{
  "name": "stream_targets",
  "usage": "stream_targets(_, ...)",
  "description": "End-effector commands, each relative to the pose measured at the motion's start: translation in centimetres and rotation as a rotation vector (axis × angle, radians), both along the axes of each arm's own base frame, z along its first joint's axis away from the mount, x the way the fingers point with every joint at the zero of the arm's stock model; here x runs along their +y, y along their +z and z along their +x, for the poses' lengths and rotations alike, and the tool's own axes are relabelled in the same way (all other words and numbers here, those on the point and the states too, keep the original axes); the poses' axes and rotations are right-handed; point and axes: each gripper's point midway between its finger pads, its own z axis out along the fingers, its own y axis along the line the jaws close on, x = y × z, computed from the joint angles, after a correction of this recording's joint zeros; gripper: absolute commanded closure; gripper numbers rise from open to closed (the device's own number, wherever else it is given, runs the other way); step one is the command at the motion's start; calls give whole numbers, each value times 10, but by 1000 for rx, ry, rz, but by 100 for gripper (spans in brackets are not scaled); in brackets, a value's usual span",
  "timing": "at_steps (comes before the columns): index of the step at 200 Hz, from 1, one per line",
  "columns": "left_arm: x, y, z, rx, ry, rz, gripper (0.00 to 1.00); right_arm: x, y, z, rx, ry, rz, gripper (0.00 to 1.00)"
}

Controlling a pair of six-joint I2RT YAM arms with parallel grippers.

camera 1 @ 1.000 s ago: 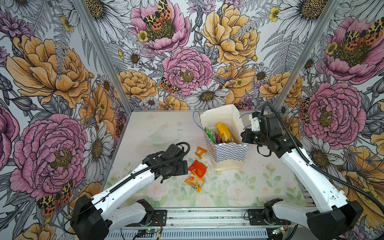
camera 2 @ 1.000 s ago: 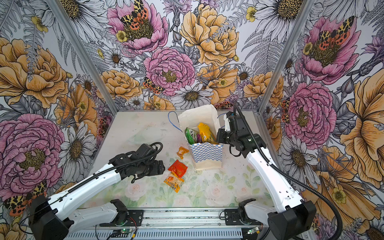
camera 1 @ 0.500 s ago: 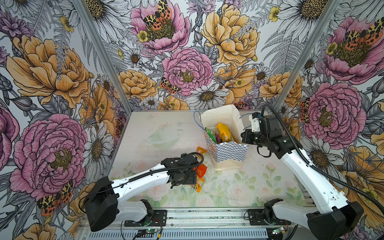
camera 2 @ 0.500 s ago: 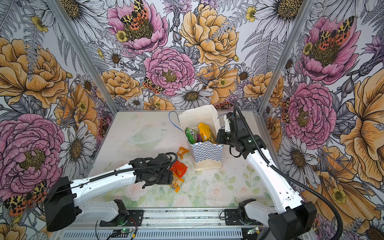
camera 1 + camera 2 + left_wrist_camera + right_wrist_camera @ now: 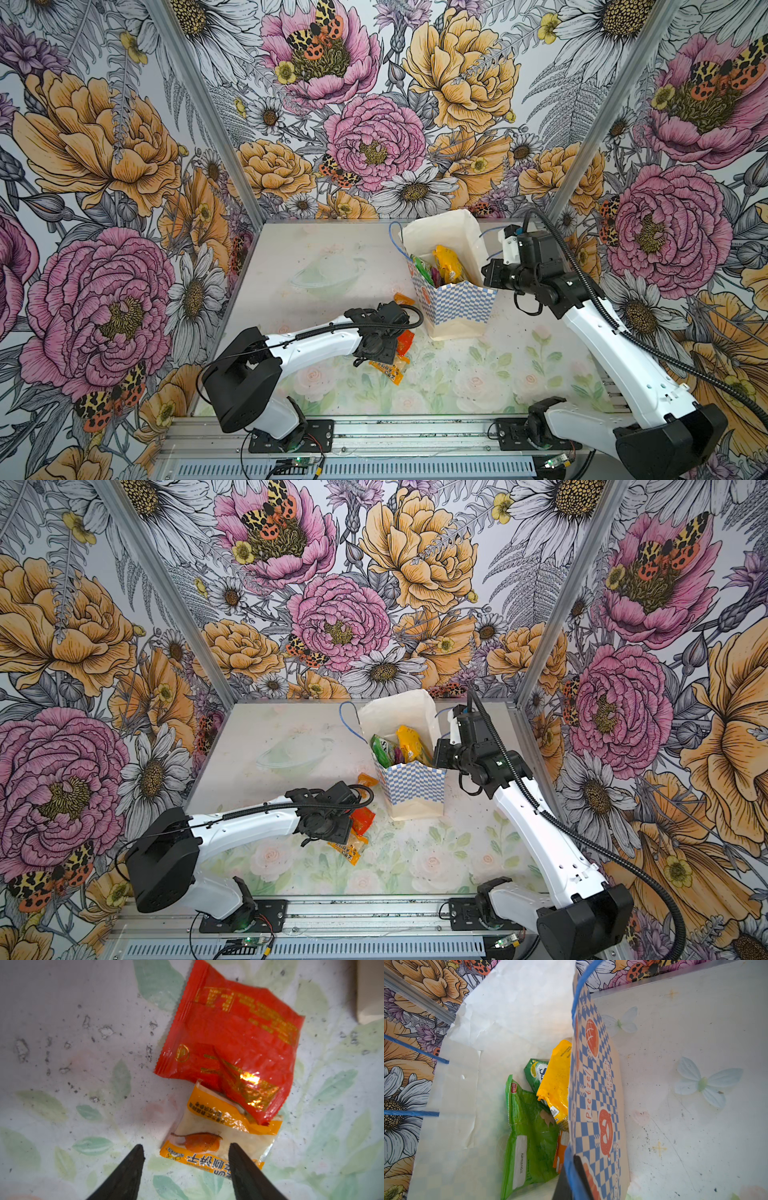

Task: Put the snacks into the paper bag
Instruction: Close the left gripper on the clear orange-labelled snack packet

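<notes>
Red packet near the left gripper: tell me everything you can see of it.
A glossy red plastic packet with gold print and zigzag crimped ends, crinkled. It lies flat on the table, apart from the paper bag, one corner overlapping an orange-and-clear packet. The left gripper is open and not touching it; in both top views the arm hides part of it.

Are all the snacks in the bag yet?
Partly done: a green packet and a yellow packet sit in the bag, whose rim the right end effector pinches. The left end effector hangs open over an orange packet. That, a red packet and a small orange packet lie outside.
</notes>
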Motion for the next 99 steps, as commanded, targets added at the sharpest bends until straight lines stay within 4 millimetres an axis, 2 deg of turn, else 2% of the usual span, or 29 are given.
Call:
stream_targets(1,-9,3,15,-41,-19,-22,38,2,15,-1,-54,4,20,100)
stream_targets(44,-36,-12,7,6,-72,-88,52,3,14,1,-51,12,18,100)
stream_targets(75,-27,-33,-3,60,-48,-39,58,2,14,0,-53,4,14,100)
stream_targets(99,-18,-37,-8,63,-31,-23,65,3,10,1,-42,9,10,100)
